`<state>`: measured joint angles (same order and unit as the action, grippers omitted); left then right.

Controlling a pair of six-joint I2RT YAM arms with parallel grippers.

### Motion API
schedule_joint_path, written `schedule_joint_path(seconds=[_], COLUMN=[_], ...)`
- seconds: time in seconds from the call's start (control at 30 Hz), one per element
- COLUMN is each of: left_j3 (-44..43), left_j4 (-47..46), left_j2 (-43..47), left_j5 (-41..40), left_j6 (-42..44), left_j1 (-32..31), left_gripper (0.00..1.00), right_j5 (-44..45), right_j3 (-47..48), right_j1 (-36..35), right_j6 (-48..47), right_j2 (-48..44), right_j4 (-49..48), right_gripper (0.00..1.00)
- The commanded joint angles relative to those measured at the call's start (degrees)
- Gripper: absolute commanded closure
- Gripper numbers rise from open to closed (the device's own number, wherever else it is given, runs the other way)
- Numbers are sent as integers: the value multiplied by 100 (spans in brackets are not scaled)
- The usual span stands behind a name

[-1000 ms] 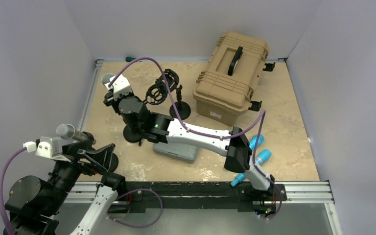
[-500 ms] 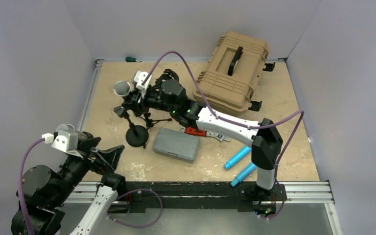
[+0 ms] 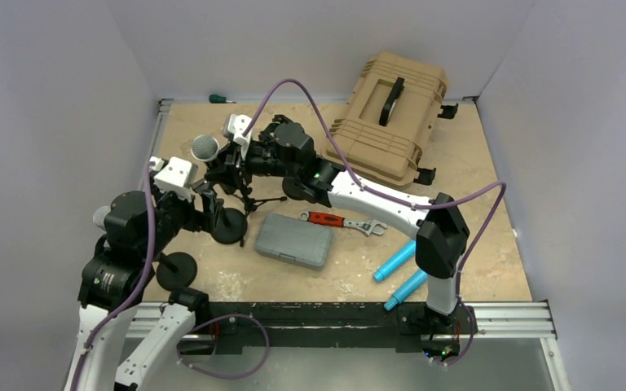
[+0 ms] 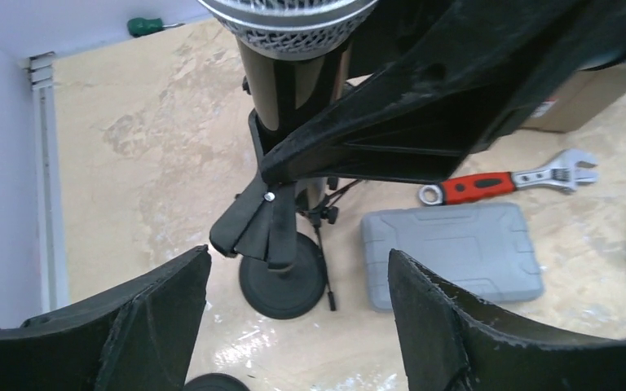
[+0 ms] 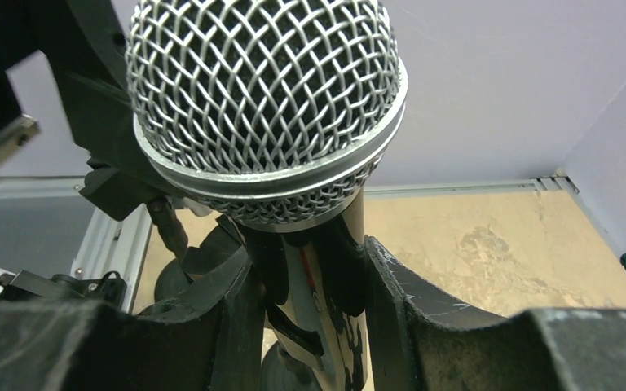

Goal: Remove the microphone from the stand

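Note:
The microphone, with a silver mesh head, stands upright over its black stand, whose round base sits left of centre. My right gripper is shut on the microphone's body just below the head. In the right wrist view the head fills the frame and both fingers press the body. My left gripper is open and empty, high up by the stand. In the left wrist view the stand's clip and base lie between its spread fingers.
A grey case, a red-handled wrench and two blue cylinders lie to the right. A tan hard case stands at the back right. A second microphone and its base are behind my left arm. A green screwdriver lies at the back.
My left arm has swung in from the near left corner to the stand, gripper open. My right gripper stays shut on the microphone, nearly still since half a second ago.

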<state>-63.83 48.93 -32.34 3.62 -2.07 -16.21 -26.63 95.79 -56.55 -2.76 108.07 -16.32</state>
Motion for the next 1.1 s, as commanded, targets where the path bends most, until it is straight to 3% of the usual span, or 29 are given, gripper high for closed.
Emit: schedule_joint_path(seconds=[0.0, 0.3, 0.57, 0.7, 0.83, 1.07], left_j3=[264, 625, 938, 960, 998, 1215], left_j4=[-829, -1237, -1592, -1517, -1438, -1399], left_j2=[-156, -464, -383, -437, -406, -199], left_j5=[-585, -836, -391, -240, -430, -529], left_j6=[730, 762, 940, 936, 850, 728], left_j1=[-23, -23, -23, -22, -23, -23], left_gripper=[23, 27, 33, 53, 99, 100], right_j5=[-135, -216, -194, -168, -134, 1001], right_j3=[364, 479, 636, 650, 681, 762], right_j1=[42, 66, 65, 66, 66, 60], right_j6=[122, 167, 112, 83, 103, 684], right_j2=[-76, -41, -23, -2, 29, -65], right_j4=[-443, -348, -141, -101, -111, -291], right_gripper=[100, 100, 100, 100, 100, 100])
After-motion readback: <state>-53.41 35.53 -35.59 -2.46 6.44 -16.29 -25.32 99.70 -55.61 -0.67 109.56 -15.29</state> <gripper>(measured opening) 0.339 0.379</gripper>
